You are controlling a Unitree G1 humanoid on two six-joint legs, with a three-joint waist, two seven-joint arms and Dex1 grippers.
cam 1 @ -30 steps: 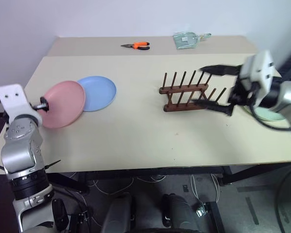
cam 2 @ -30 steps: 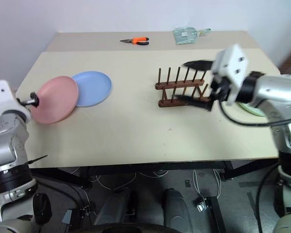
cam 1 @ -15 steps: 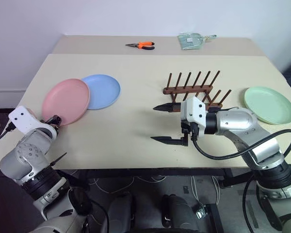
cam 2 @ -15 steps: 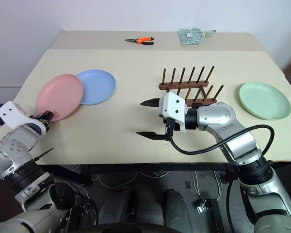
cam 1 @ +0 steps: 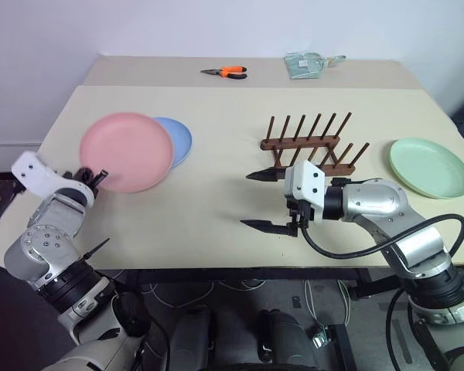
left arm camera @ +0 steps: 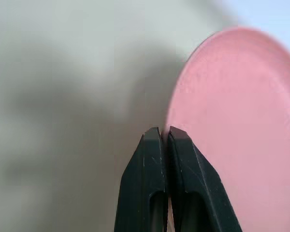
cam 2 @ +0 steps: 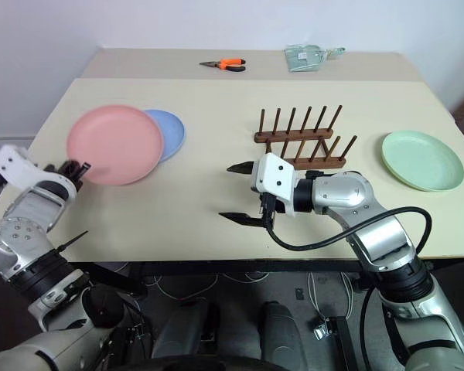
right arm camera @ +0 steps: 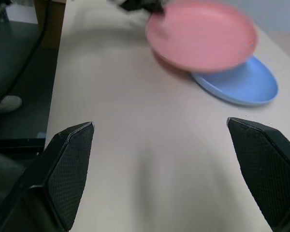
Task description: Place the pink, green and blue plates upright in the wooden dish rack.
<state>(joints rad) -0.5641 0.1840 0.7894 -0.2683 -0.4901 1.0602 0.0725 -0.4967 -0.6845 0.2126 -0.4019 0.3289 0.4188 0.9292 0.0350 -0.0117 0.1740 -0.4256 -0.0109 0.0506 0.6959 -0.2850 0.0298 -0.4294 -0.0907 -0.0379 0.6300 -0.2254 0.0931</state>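
The left gripper [cam 1: 93,177] pinches the rim of the pink plate [cam 1: 127,151] near the table's [cam 1: 216,224] left edge, lifted over the blue plate [cam 1: 181,139]. The right gripper [cam 1: 263,200] hangs spread wide before the empty wooden dish rack [cam 1: 313,145]. The green plate [cam 1: 431,167] lies by the right edge.

Through the right wrist camera I see my gripper [right arm camera: 166,174] with its two black fingers [right arm camera: 70,166] spread wide over the bare beige worktop [right arm camera: 150,145]. At about one o'clock a pink plate [right arm camera: 200,35] sits raised and tilted, overlapping a blue plate [right arm camera: 241,82] lying flat. A dark, blurred shape meets the pink plate's far edge.
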